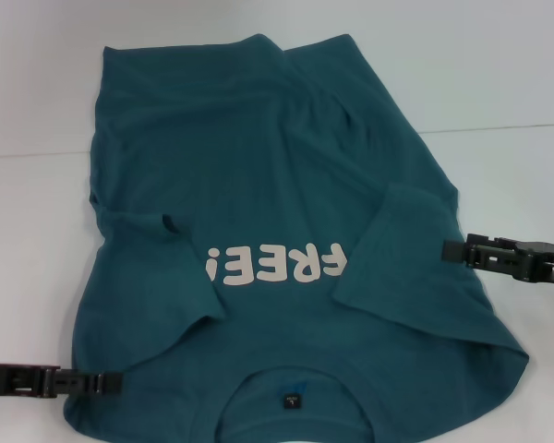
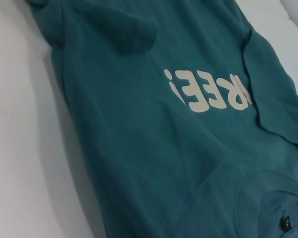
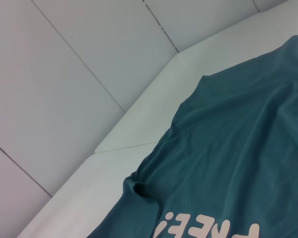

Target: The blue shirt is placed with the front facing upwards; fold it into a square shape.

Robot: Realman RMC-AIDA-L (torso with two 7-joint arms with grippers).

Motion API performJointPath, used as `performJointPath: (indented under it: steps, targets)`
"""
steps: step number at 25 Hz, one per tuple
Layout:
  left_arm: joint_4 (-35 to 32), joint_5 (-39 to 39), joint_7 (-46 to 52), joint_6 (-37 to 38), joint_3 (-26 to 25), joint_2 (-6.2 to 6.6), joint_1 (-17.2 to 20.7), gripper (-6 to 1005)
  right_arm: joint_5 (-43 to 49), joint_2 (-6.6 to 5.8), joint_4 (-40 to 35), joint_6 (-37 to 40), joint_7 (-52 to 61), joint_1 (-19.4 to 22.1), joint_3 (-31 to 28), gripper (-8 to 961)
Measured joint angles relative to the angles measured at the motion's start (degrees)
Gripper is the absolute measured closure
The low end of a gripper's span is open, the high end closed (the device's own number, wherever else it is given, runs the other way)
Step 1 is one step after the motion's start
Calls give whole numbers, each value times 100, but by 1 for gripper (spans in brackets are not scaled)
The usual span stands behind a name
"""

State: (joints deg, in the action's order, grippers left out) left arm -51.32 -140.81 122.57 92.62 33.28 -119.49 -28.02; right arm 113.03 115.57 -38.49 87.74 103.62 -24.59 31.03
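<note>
The blue shirt (image 1: pixel 277 175) lies front up on the white table (image 1: pixel 37 101), with its collar and dark neck label (image 1: pixel 291 401) at the near edge. Its cream "FREE!" lettering (image 1: pixel 277 265) reads upside down from here. Both sleeves are folded inward over the chest, the left sleeve (image 1: pixel 157 277) and the right sleeve (image 1: pixel 415 263). My left gripper (image 1: pixel 102 381) sits low at the shirt's near left edge, by the shoulder. My right gripper (image 1: pixel 457 249) is at the outer edge of the folded right sleeve. The wrist views show the shirt (image 2: pixel 154 148) (image 3: pixel 238 163) and the table.
A seam (image 1: pixel 499 129) runs across the white table behind the shirt. Bare table lies to the left, right and far side. The right wrist view shows the table's far edge (image 3: pixel 139 144) and a pale panelled wall (image 3: pixel 64 74) beyond it.
</note>
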Motion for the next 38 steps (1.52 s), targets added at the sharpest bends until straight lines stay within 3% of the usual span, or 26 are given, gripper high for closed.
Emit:
performJointPath:
  steps: [12, 38]
  targets:
    - [-73, -85, -6, -65, -76, 46, 103, 80, -2, 28, 8, -38, -11, -17, 0, 12]
    - [-53, -244, -41, -70, 63, -15, 28, 80, 0, 44, 9, 7, 0, 16, -124, 11]
